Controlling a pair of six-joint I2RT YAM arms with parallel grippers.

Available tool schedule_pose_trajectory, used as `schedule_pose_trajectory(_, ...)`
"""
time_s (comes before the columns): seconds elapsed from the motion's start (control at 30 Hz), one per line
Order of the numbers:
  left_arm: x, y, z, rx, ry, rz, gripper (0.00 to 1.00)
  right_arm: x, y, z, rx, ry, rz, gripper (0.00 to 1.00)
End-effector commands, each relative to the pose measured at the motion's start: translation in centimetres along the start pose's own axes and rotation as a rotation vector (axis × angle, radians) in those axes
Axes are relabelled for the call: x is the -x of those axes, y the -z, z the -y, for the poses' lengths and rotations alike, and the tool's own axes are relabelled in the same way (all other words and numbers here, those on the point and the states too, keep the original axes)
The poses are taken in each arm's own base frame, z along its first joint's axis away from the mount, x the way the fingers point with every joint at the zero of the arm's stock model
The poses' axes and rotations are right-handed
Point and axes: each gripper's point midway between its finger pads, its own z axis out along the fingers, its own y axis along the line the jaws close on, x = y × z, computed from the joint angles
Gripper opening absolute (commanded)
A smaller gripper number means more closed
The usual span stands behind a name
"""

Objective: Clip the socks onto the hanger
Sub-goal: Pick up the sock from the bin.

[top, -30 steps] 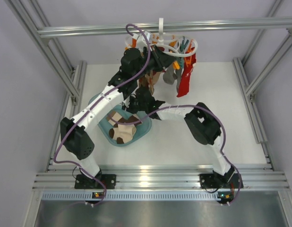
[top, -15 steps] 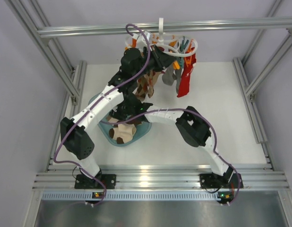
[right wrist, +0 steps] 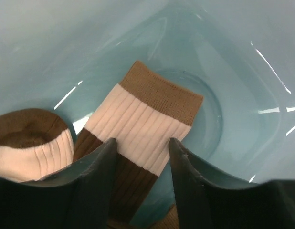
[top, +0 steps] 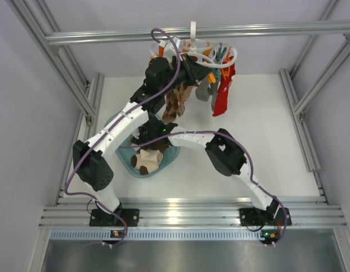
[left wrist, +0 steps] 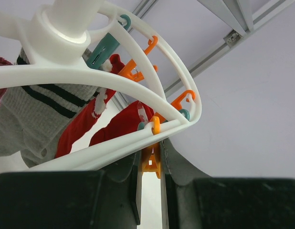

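Observation:
The white oval hanger hangs from the top bar, with orange and teal pegs. My left gripper is up at its ring. In the left wrist view the hanger ring crosses above my left gripper, which is shut on an orange peg. Cream-and-brown socks lie in a teal basin. My right gripper is inside the basin, open. In the right wrist view the right gripper straddles one sock, a finger on either side. A second sock lies to its left.
A red sock, a grey striped sock and a brown argyle sock hang from the hanger. The aluminium bar crosses the top, and frame rails line both sides of the white table.
My right arm has moved down and a little left from above the basin into it, over the socks. My left arm has stayed at the hanger.

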Motion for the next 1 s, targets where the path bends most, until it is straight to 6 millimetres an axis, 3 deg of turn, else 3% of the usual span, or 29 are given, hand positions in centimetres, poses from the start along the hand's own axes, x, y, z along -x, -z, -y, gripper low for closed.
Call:
schedule_pose_trajectory(0.0, -0.1, -1.4, -2.4, 0.032, -0.002, 0.011, 0.0, -1.2, -0.2, -1.8, 0.066, 0.037, -0.069, 0.32)
schedule_pose_trajectory(0.1, -0.2, -1.5, -2.3, 0.032, 0.001, 0.011, 0.0, -1.2, 0.0, -1.6, 0.062, 0.037, -0.066, 0.05)
schedule_pose_trajectory(0.13, 0.0, -1.5, -2.2, 0.03, 0.001, 0.013, 0.0, -0.6, 0.0, -1.1, 0.042, 0.027, -0.035, 0.0)
schedule_pose_trajectory(0.23, 0.2, -1.6, -2.1, 0.028, 0.002, 0.017, 0.0, 0.5, 1.3, -0.5, 0.017, -0.022, 0.029, 0.0)
schedule_pose_trajectory(0.33, 0.2, -1.6, -2.1, 0.027, 0.004, 0.018, 0.0, 3.4, 3.6, 0.5, -0.022, -0.082, 0.194, 0.0)
schedule_pose_trajectory(0.37, 0.2, -1.6, -2.0, 0.026, 0.005, 0.017, 0.0, 6.1, 5.0, 1.4, -0.052, -0.069, 0.291, 0.0)
schedule_pose_trajectory(0.47, 0.3, -1.5, -2.0, 0.027, 0.014, 0.023, 0.0, 5.2, 6.8, 0.9, -0.077, -0.142, 0.365, 0.0)
schedule_pose_trajectory(0.5, 0.3, -1.5, -2.0, 0.026, 0.016, 0.024, 0.0, 7.2, 8.0, 1.7, -0.115, -0.133, 0.466, 0.0)
schedule_pose_trajectory(0.57, 0.4, -1.5, -1.9, 0.024, 0.02, 0.026, 0.0, 7.3, 9.3, 1.6, -0.138, -0.171, 0.526, 0.0)
schedule_pose_trajectory(0.6, 0.4, -1.5, -1.9, 0.021, 0.018, 0.029, 0.0, 8.5, 10.3, 2.2, -0.167, -0.17, 0.594, 0.0)
schedule_pose_trajectory(0.7, 0.7, -1.4, -1.5, 0.015, 0.017, 0.033, 0.0, 8.3, 11.6, 3.0, -0.214, -0.234, 0.644, 0.0)
schedule_pose_trajectory(0.93, 0.9, -1.2, -1.2, 0.01, 0.023, 0.04, 0.0, 11.2, 18.1, 5.4, -0.371, -0.248, 0.856, 0.0)
schedule_pose_trajectory(0.97, 1.0, -1.2, -1.3, 0.012, 0.018, 0.042, 0.0, 10.6, 18.5, 5.2, -0.374, -0.282, 0.854, 0.0)
